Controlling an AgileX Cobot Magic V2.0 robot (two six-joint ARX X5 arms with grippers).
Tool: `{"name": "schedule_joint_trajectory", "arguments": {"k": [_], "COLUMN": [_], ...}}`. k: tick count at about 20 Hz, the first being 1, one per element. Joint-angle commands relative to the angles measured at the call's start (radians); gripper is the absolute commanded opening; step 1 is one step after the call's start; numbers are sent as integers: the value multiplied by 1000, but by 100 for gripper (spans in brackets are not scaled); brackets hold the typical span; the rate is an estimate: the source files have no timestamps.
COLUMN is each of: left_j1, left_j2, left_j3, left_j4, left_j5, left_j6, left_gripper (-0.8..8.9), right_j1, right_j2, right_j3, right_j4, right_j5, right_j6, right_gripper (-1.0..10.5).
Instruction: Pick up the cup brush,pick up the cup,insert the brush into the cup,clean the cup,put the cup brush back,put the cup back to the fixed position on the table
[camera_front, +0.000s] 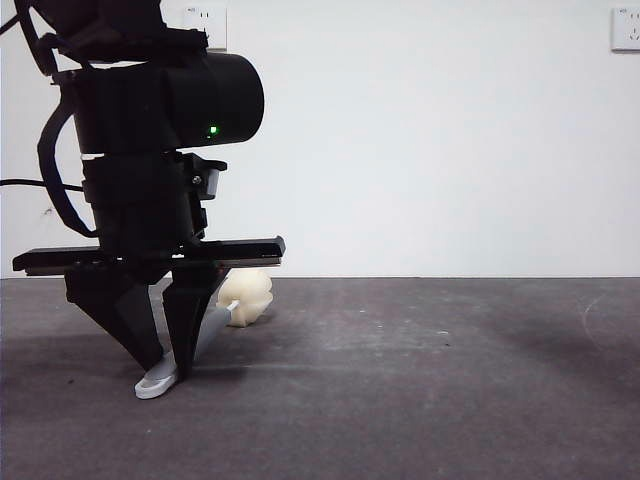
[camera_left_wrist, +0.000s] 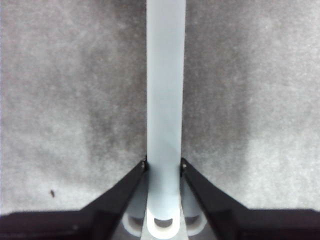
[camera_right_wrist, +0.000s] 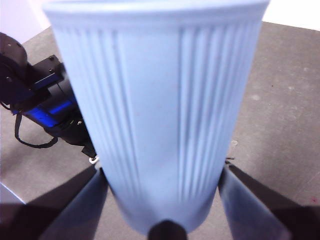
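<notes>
Left gripper (camera_front: 165, 368) jaws clamping cup brush (camera_left_wrist: 165, 100), sponge almost fully visible, right gripper (camera_right_wrist: 162, 210) jaws clasping cup (camera_right_wrist: 160, 110).

A plain white wall (camera_front: 430, 140) is seen behind, flat and evenly lit. Two white wall sockets are mounted high: socket one (camera_front: 204, 24) at 11 o'clock, partly cut off by a dark shape in front; socket two (camera_front: 626, 28) at 2 o'clock, clipped by the frame edge. The lower part of the front view is filled by the table (camera_front: 430, 380): dark grey, matte, marked with pale scuffs and smears. A soft shadow is cast on the surface at 8 o'clock. A straight horizon line is formed where surface meets wall
</notes>
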Motion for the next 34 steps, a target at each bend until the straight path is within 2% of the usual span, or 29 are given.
{"name": "schedule_joint_trajectory", "arguments": {"k": [1,2,4,5,8,11,14,17,19,21,27,34], "left_j1": [0,0,0,0,0,0,-2,-24,-47,-71,-114,-114], "left_j2": [26,26,24,22,-8,-77,-228,-442,-555,-652,-848,-907], "left_j3": [-13,-13,-12,-12,-10,-10,-10,-10,-10,-10,-10,-10], "left_j4": [-18,-22,-45,-53,-55,-70,-78,-83,-98,-122,-249,-327], "left_j5": [29,46,64,82,85,87,107,109,109,110,103,103], "left_j6": [13,13,34,61,112,166,215,244,249,249,249,267], "left_gripper": [11,98,432,501,503,503,502,503,503,502,502,502], "right_j1": [2,2,2,2,2,0,-19,-56,-82,-109,-203,-311], "right_j2": [-2,-2,-1,3,8,9,12,97,202,332,705,937], "right_j3": [-2,-2,-2,-2,-10,-87,-299,-530,-571,-572,-571,-571], "right_j4": [5,2,3,3,48,201,480,839,950,1060,1438,1664], "right_j5": [0,0,2,6,39,95,164,164,166,163,154,7], "right_j6": [12,11,9,0,-11,-61,-105,-125,-138,-165,-154,-155], "right_gripper": [-17,-17,-17,-17,-17,-17,-17,-17,-17,-17,-17,-17]}}
